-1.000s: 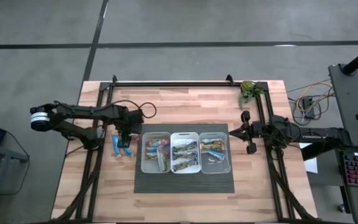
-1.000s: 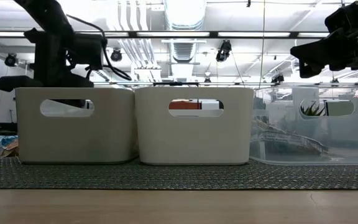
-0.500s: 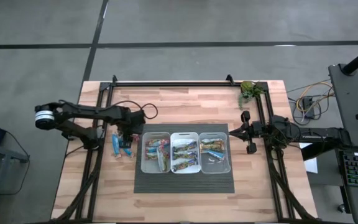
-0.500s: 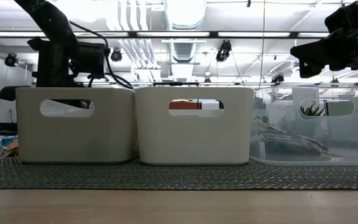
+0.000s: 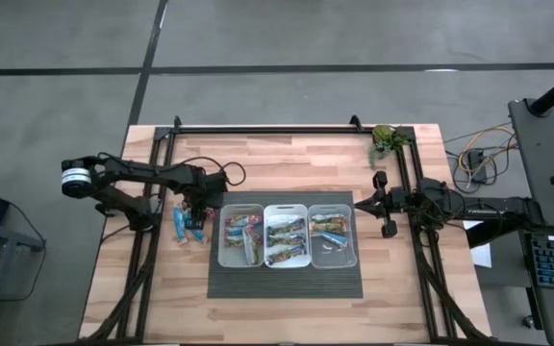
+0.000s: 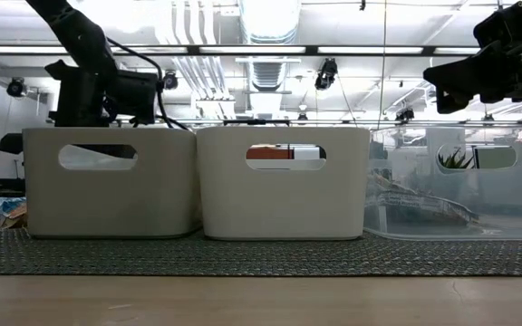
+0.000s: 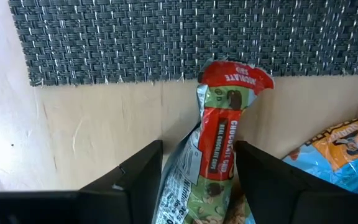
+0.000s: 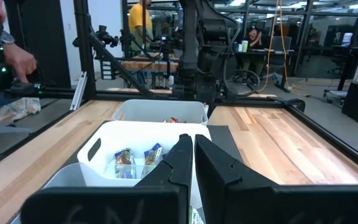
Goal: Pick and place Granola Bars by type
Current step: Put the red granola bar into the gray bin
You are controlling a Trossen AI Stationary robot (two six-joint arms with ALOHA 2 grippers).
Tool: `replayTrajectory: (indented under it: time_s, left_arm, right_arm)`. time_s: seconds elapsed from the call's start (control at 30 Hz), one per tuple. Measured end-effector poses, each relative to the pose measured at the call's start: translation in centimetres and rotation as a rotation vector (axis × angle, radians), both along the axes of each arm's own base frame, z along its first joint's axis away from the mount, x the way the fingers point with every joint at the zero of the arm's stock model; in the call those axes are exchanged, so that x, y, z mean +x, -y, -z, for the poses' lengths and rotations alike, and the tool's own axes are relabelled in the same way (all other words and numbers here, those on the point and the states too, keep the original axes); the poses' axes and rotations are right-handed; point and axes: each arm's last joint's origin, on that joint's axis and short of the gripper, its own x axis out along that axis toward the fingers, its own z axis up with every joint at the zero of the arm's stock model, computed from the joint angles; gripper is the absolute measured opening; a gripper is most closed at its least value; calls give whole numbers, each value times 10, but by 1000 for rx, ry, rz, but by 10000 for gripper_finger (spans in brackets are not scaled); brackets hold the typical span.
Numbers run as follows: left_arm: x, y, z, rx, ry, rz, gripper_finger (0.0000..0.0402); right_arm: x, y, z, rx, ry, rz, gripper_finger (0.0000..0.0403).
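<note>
Where left tool gapes, bar between

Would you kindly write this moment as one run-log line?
left gripper: open, astride green red-labelled granola bar on table beside mat | right gripper: shut, idle right of bins

Granola bar red band reads "CHOCOLATE CHIP".

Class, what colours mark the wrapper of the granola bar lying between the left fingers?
Green foil granola bar with a red band and top; left wrist view.
</note>
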Motion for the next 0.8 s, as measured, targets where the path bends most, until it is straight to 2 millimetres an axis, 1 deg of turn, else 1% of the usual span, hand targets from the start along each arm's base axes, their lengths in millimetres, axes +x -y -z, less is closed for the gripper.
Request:
replayTrajectory:
  time_s: [0.13,0.23,0.33,0.57,0.7,0.8]
  left_arm:
    - [0,0,0,0,0,-1,187]
    - [0,0,0,1,0,-1,178]
    - [0,0,0,7,0,-2,156]
    - [0,0,0,8,0,-2,91]
    - [0,0,0,-1,2,-2,68]
    - [0,0,0,-4,1,-2,59]
  right_arm:
    - [0,0,0,0,0,0,9]
    - [0,0,0,0,0,0,9]
    - [0,0,0,0,0,0,9]
    - [0,0,0,0,0,0,9]
    - [0,0,0,0,0,0,9]
    - [0,0,0,0,0,0,9]
